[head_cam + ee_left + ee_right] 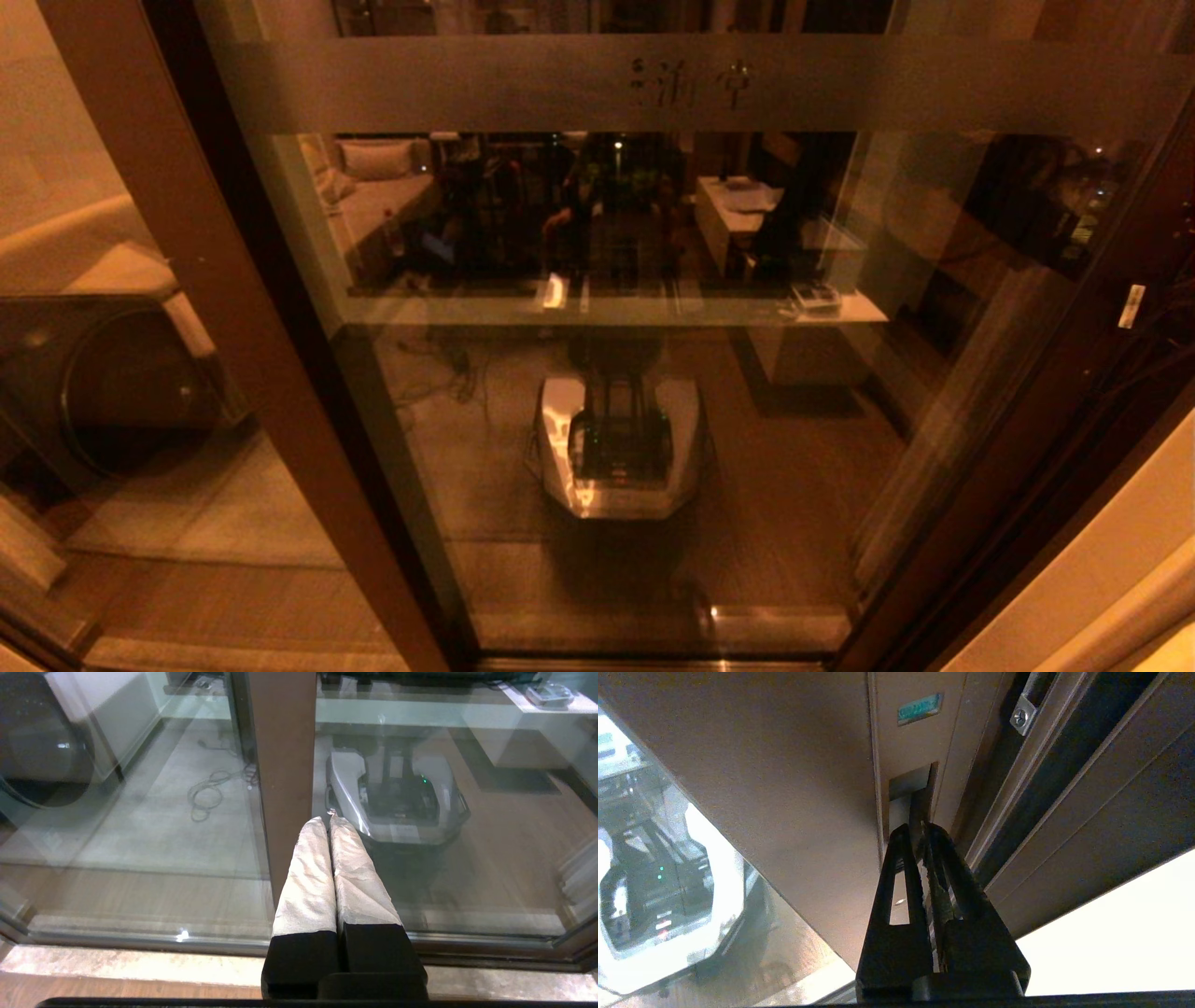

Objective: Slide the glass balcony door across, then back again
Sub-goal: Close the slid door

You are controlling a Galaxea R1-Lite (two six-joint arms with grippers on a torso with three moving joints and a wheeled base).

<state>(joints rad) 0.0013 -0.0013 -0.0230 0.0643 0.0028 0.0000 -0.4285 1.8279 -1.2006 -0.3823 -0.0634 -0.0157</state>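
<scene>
Two closed grippers at the brown-framed glass balcony door [597, 373].
Right gripper [915, 828], jaws pressed together, reaches the frame's recessed slot [908, 788]; left gripper [327, 821], jaws together, faces the brown stile [285, 765].

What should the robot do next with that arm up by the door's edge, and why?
Probably ease the right end effector a little further into the recessed pull slot in the glass balcony door frame, then press sideways. Its shut fingertips sit right at the slot's mouth, and the door looks fully across its opening. The left end effector hangs shut and idle, low before the glass.
</scene>
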